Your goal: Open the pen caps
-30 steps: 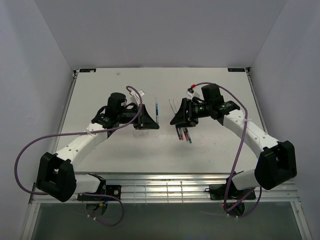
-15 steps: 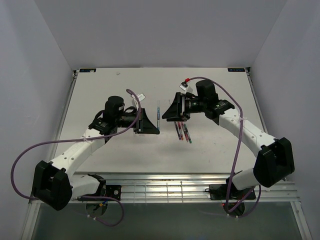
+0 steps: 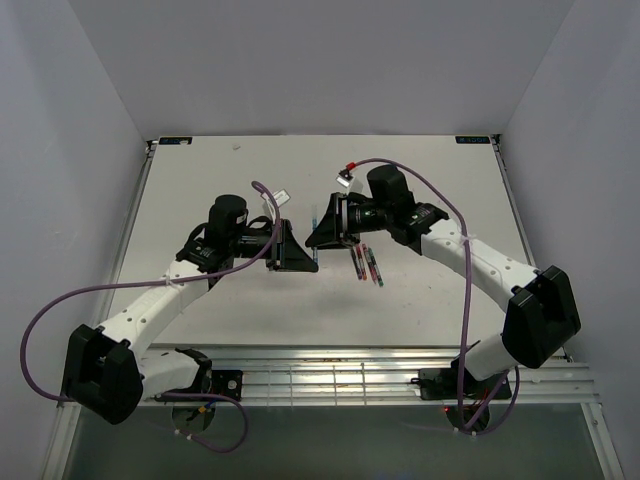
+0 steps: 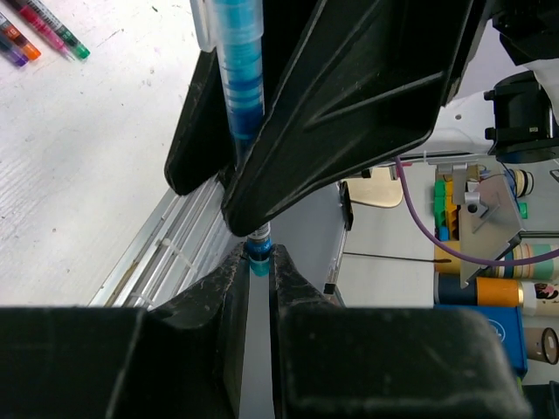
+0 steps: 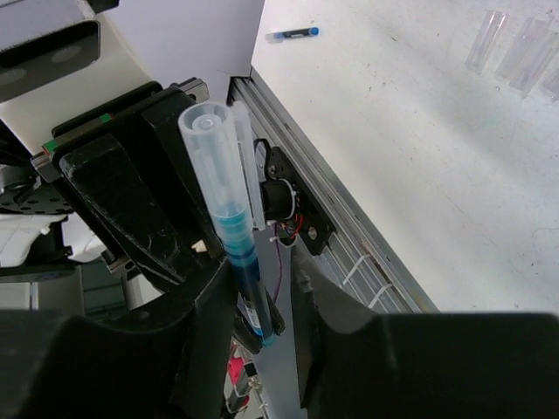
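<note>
A blue pen (image 5: 244,262) is held up above the table between the two arms. A clear cap (image 5: 214,161) covers its upper end, also seen in the left wrist view as the clear cap (image 4: 225,22). My left gripper (image 4: 258,255) is shut on the pen's lower blue end. My right gripper (image 5: 253,297) straddles the barrel below the cap. One finger touches the barrel and the other finger (image 5: 306,297) stands off it with a gap. In the top view the left gripper (image 3: 312,260) and right gripper (image 3: 314,238) meet at the table's middle.
Several uncapped pens (image 3: 366,265) lie side by side on the table right of the grippers, shown too as pens (image 4: 39,30). Clear tubes (image 5: 507,48) lie on the table. A short blue piece (image 5: 293,34) lies apart. A metal rail (image 3: 330,375) runs along the near edge.
The right arm has swung left to the pen held by the left gripper, and its jaws have narrowed around the barrel. The left gripper has kept its grip and barely moved.
</note>
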Motion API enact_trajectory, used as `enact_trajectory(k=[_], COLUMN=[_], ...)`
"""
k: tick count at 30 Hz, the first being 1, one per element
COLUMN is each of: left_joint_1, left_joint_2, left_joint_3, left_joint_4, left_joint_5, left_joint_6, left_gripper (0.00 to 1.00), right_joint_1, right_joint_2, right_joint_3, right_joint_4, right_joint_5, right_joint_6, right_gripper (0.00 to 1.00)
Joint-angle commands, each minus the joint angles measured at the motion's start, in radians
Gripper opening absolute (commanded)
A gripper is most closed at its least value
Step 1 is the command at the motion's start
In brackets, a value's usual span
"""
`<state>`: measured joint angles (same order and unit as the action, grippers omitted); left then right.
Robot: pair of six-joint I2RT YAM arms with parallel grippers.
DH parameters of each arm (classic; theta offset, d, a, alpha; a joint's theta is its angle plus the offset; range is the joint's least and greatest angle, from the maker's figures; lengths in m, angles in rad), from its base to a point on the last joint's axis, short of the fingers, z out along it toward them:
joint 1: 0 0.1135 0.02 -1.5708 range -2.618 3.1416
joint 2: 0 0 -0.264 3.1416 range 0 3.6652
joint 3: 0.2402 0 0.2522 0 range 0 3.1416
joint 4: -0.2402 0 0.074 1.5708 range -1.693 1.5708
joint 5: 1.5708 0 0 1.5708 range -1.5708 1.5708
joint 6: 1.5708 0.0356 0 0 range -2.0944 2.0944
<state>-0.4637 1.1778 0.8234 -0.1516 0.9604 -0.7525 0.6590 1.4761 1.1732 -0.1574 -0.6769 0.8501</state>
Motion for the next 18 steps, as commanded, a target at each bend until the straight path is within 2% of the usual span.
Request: enact_trajectory(k=[1, 2, 4, 5, 6, 7, 8, 13, 18], left_joint_1=[-0.006, -0.006, -0.004, -0.006, -0.004, -0.004, -0.006, -0.004, -0.004], left_joint_2=[-0.044, -0.047, -0.050, -0.052, -0.053, -0.055, -0.059, -0.087, -0.102], left_joint_3=[0.006, 0.005, 0.000, -0.003, -0.004, -0.004, -0.003, 0.008, 0.023], left_joint_4=[0.020, 0.020, 0.017, 0.012, -0.005, -0.014, -0.025, -0.080, -0.106], left_joint_5=[0.035, 0.034, 0.032, 0.028, 0.026, 0.020, 0.003, -0.051, -0.107], left_joint_6=[-0.005, -0.007, -0.011, -0.011, -0.008, -0.001, 0.004, 0.025, 0.022], left_gripper=[0.00, 0.00, 0.00, 0.02, 0.06, 0.16, 0.21, 0.43, 0.47], right_joint_1=[0.033, 0.039, 0.048, 0.048, 0.051, 0.050, 0.051, 0.051, 0.050], right_joint_2=[0.013, 0.015, 0.013, 0.009, 0.006, 0.004, -0.003, -0.039, -0.089], right_joint_3=[0.043, 0.042, 0.036, 0.033, 0.031, 0.026, 0.026, 0.032, -0.018], right_joint_4=[0.041, 0.042, 0.041, 0.038, 0.032, 0.024, 0.003, -0.129, -0.192], right_joint_5=[0.025, 0.030, 0.036, 0.040, 0.045, 0.049, 0.062, 0.117, 0.143], right_joint_6=[0.014, 0.015, 0.015, 0.014, 0.007, 0.003, -0.003, -0.095, -0.158], right_gripper=[0.35, 0.25, 0.16, 0.08, 0.08, 0.08, 0.08, 0.08, 0.08])
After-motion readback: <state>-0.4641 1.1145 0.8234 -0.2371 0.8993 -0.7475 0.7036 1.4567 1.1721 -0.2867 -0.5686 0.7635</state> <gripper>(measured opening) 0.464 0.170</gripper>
